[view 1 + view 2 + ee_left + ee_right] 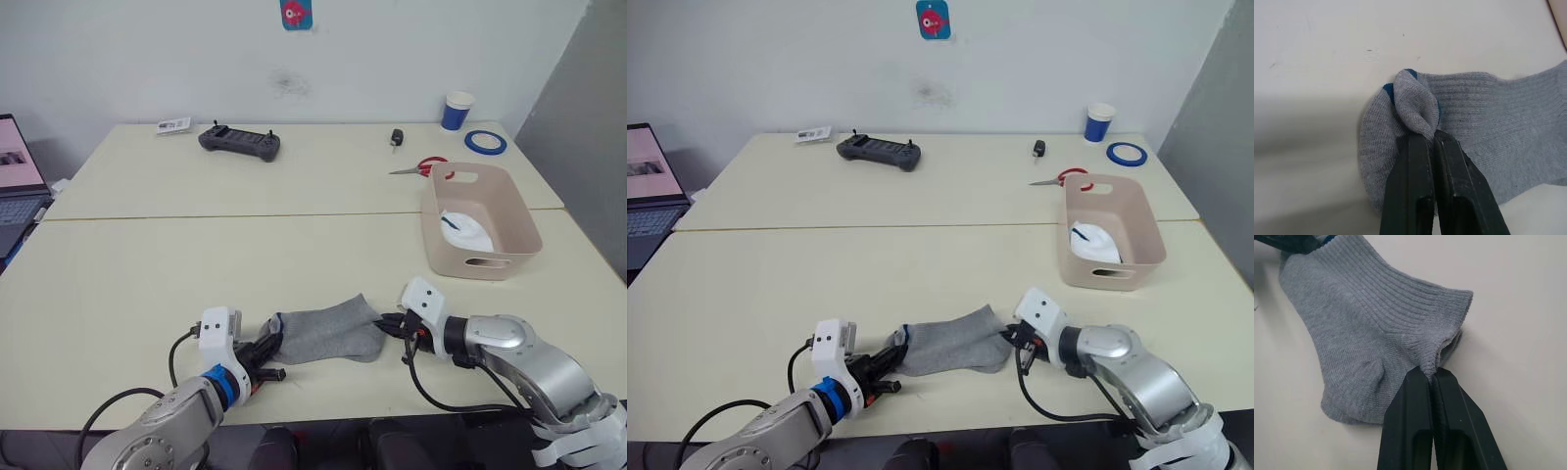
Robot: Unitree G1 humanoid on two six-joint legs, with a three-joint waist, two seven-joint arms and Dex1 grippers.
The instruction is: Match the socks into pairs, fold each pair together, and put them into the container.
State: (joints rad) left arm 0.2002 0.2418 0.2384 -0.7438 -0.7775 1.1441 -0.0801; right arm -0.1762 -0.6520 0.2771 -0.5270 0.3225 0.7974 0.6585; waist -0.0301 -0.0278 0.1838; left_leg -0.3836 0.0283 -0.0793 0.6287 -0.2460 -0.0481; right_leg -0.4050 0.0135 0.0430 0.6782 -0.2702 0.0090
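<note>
Grey socks lie flat near the table's front edge, stretched between my two grippers. The left gripper [270,352] is shut on the toe end, where a bit of blue-green trim [1411,74] shows. At the cuff end [1447,340], the right gripper [395,324] is shut on the fabric. The pinkish-beige container [482,220] stands to the right and further back, with a folded white sock [463,227] with a navy stripe inside it.
Red-handled scissors [423,167], a dark key fob [396,138], a blue tape ring [485,142] and a blue-and-white paper cup [457,111] lie behind the container. A black controller [240,142] sits at the back, a laptop [20,181] at the far left.
</note>
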